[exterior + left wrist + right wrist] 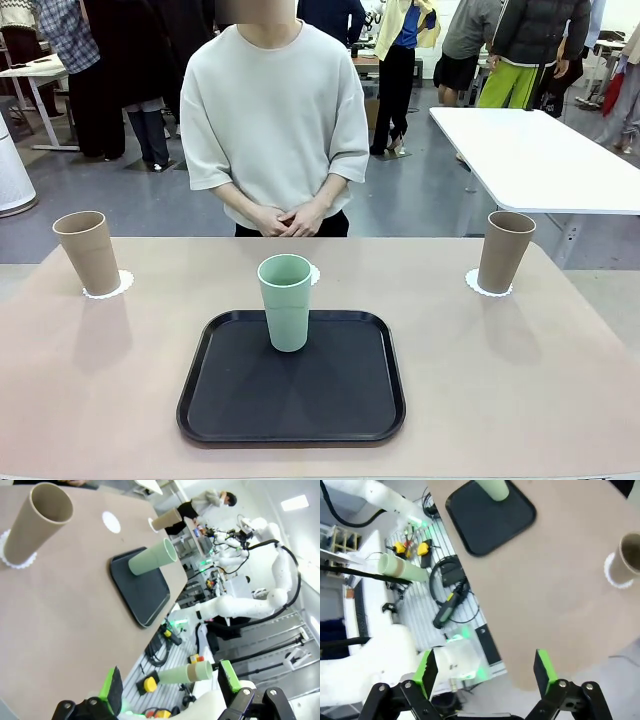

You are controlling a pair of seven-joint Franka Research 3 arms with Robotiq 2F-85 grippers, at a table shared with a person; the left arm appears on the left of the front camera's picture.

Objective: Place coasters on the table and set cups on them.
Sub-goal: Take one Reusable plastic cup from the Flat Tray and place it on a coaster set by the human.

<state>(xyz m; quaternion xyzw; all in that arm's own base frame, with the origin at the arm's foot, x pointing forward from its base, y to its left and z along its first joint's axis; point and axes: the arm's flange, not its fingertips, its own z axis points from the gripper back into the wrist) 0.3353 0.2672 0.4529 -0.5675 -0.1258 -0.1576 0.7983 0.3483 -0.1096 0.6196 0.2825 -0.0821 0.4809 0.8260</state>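
**Two tan cups on coasters, mint cup on the tray, both grippers wide**

Front view: the left tan cup (92, 252) stands upright on the left coaster (110, 287) near the far left corner of the table (480, 400). The right tan cup (505, 251) stands on the right coaster (484, 288) near the far right corner. The mint cup (286, 302) stands upright on the black tray (291, 400), at the middle of the tray's far edge. The tray lies midway along the table's near edge. The bare coaster (314, 273) peeps out just behind the mint cup. A person stands at the far edge, hands (285, 215) clasped.

Left wrist view: the left gripper (170, 682) has its fingers spread wide with nothing between them, by the table's edge. Ahead are the left tan cup on its coaster, the bare coaster (111, 522) and the mint cup on the tray.

Right wrist view: the right gripper (485, 672) is also spread wide and empty, at the table's edge. The right tan cup (631, 555) sits on its coaster, well apart from the tray.
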